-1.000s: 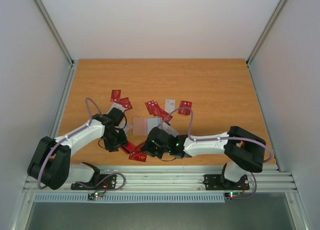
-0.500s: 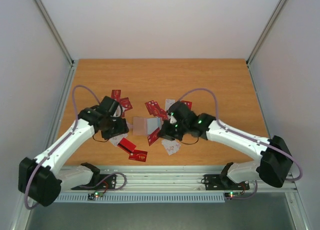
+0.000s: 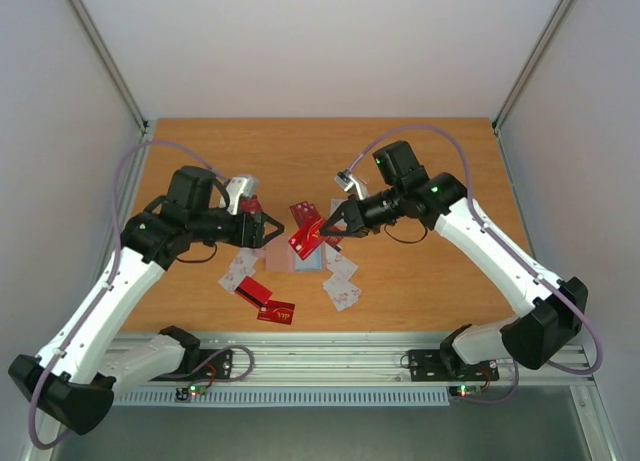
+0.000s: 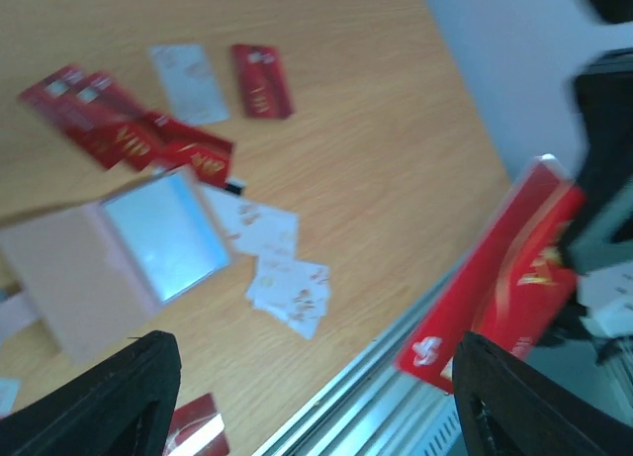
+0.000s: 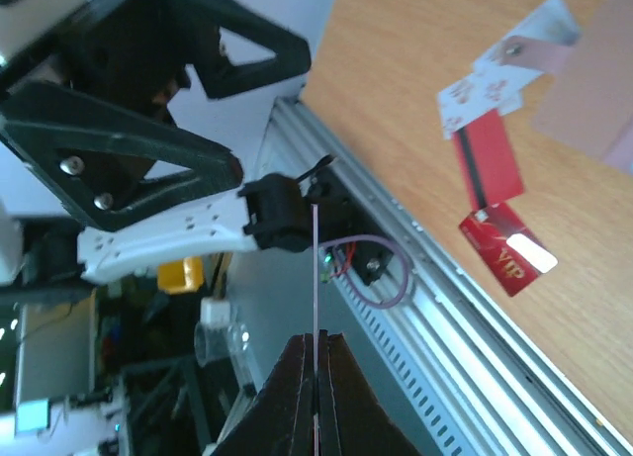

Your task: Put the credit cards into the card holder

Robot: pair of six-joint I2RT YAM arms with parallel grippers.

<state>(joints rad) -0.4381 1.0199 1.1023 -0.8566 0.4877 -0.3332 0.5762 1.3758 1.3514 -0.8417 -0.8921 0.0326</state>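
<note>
Right tool (image 3: 335, 221) pinches one red credit card (image 3: 305, 241) by an edge above the open card holder (image 3: 280, 256) on the bench (image 3: 450, 171); my left tool (image 3: 266, 228) hangs spread and empty beside it. Light, stiff and slick, I judge: grip flat near one end.

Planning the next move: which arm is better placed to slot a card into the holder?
Right. Its gripper is shut on a red card, raised close to the open holder. The left gripper is open and empty, so it would first have to pick a card up.
</note>
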